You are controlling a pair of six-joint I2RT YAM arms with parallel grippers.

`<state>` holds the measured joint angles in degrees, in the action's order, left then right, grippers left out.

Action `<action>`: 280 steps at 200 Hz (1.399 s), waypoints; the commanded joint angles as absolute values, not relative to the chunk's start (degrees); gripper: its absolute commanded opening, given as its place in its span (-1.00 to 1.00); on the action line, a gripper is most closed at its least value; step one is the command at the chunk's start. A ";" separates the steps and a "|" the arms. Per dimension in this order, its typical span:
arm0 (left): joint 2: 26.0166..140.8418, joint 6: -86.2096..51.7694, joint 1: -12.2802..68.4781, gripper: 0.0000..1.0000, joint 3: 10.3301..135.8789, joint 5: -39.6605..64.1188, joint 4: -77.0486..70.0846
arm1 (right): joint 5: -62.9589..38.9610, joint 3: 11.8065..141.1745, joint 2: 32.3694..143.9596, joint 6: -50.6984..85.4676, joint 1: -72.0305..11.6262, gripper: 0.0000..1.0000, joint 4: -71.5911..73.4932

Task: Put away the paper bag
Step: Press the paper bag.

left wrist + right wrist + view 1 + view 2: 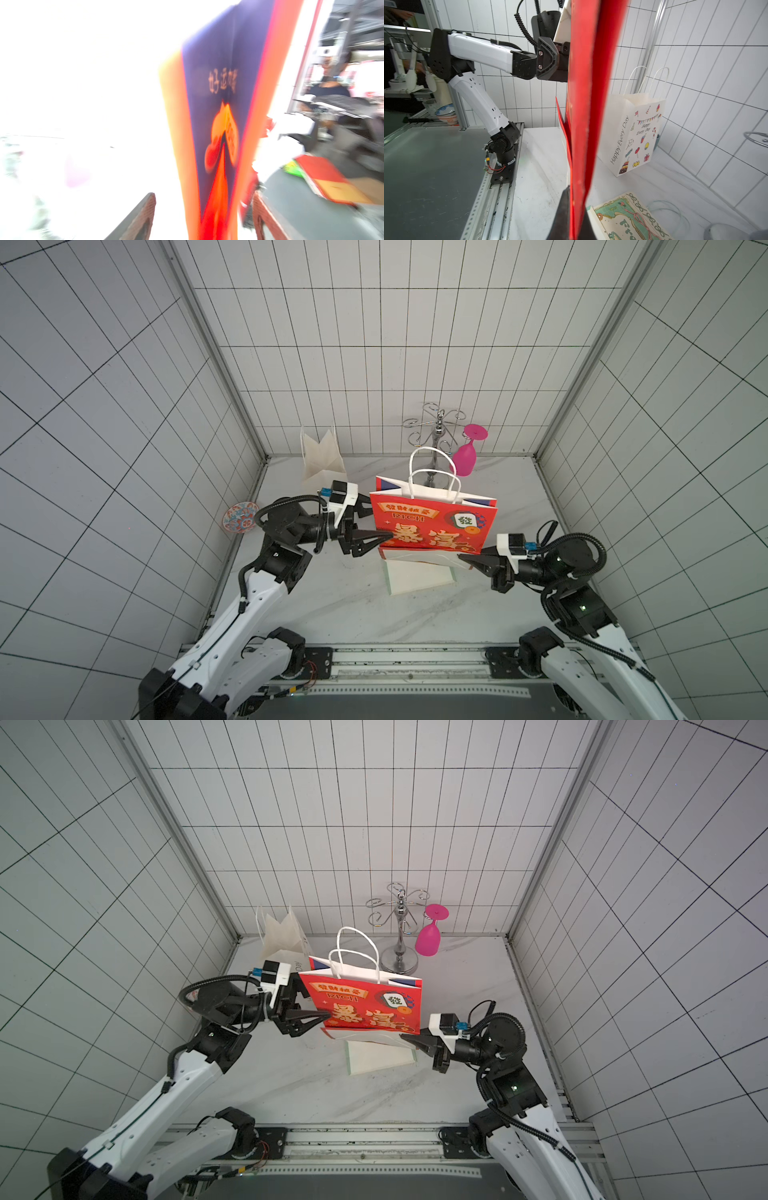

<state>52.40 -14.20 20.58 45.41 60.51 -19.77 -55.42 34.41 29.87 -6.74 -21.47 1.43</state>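
At its lower corner, right pincer (461,558) clamps red paper bag (432,522); left pincer (203,195) gapes.

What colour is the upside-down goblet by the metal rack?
Bright pink all over; the goblet shows best in a top view.

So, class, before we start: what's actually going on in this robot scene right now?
Two robot arms are handling an upright red paper bag. The right gripper is shut on its lower corner; the left gripper is open, jaws either side of the opposite edge. A folded bag lies flat by its base, and a white bag stands at the back.
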 commanded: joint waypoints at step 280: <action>58.10 -0.98 29.15 0.72 39.38 77.04 -11.69 | -63.10 40.96 30.15 0.15 -23.47 -1.00 3.59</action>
<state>60.01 -6.66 28.64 36.99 70.61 -16.29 -60.18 39.66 29.71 -2.24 -23.00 -3.20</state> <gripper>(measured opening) 0.868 0.048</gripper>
